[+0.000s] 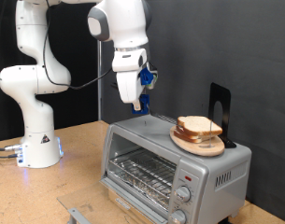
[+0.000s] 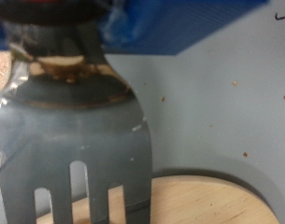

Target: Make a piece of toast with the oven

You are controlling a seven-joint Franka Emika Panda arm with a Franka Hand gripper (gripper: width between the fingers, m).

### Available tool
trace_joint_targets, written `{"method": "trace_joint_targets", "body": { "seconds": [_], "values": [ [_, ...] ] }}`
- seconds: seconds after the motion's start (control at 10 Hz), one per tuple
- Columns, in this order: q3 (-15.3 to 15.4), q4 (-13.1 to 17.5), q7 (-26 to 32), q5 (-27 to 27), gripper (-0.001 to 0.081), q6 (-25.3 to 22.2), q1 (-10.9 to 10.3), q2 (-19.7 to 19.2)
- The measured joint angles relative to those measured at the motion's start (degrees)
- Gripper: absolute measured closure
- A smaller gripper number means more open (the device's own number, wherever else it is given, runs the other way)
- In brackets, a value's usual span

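- My gripper [image 1: 140, 103] hangs in the upper middle of the exterior view, above the oven's [image 1: 170, 161] top, towards its left end.
- My fingers are clamped on a metal spatula [image 2: 77, 140], whose slotted blade fills the left of the wrist view.
- Two slices of toast [image 1: 199, 127] lie on a round wooden plate [image 1: 200, 145] on the oven's top, right of centre.
- The oven door is open.

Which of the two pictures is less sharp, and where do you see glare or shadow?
Wrist view: soft, the close shiny grey metal fork-like blade blurred, with pale glare. Exterior view: sharper; reflections on the boxy silver-grey toaster oven, shadow under the round tan wooden plate.
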State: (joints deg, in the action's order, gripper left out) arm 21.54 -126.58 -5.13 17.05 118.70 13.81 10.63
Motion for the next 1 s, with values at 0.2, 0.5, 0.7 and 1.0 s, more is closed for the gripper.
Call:
{"method": "trace_joint_targets", "body": {
  "seconds": [0.2,0.5,0.7,1.0],
  "values": [
    [0.6,1.2,-1.3,-1.0,0.0339,0.7,0.0,-1.6],
    [1.7,3.1,-2.4,-1.9,0.0339,1.5,-0.1,-3.6],
    [2.5,4.2,-3.6,-2.5,0.0339,1.5,-0.1,-4.7],
    [3.3,5.8,-8.6,-3.0,0.0339,1.8,-0.1,-6.6]
  ]
}}
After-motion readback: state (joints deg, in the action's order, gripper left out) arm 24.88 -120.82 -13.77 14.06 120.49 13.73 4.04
